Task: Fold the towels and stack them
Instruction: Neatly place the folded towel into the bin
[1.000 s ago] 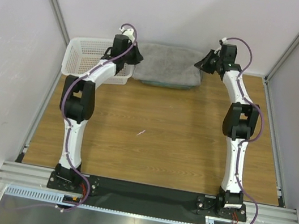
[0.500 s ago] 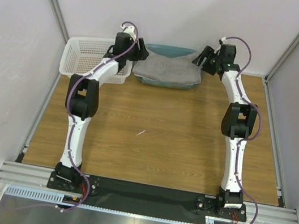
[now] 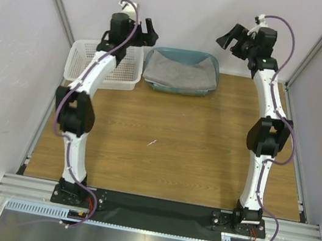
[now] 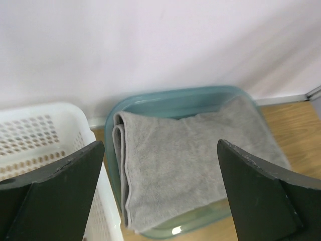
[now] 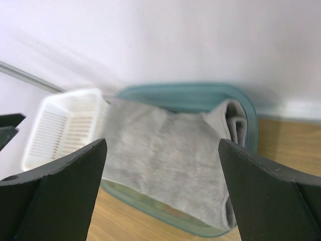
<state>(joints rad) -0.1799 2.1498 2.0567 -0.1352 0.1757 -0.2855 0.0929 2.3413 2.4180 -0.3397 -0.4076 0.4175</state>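
Observation:
A folded grey towel lies in the teal tub at the back of the table, its folded layers showing along the edges. My left gripper hovers open above the tub's left end. Above its right end my right gripper is open too. In the left wrist view the towel shows between the spread fingers of the left gripper, well below them. The right wrist view shows the same towel beneath the right gripper. Neither gripper holds anything.
A white lattice basket stands left of the tub, almost touching it; it also appears as the basket and the basket in the wrist views. The back wall rises right behind both. Bare wooden table stretches toward the arm bases.
Both grippers went from shut on the grey towel to open. The towel dropped flat into the tub, uncovering its back rim. Both arms then lifted up and away.

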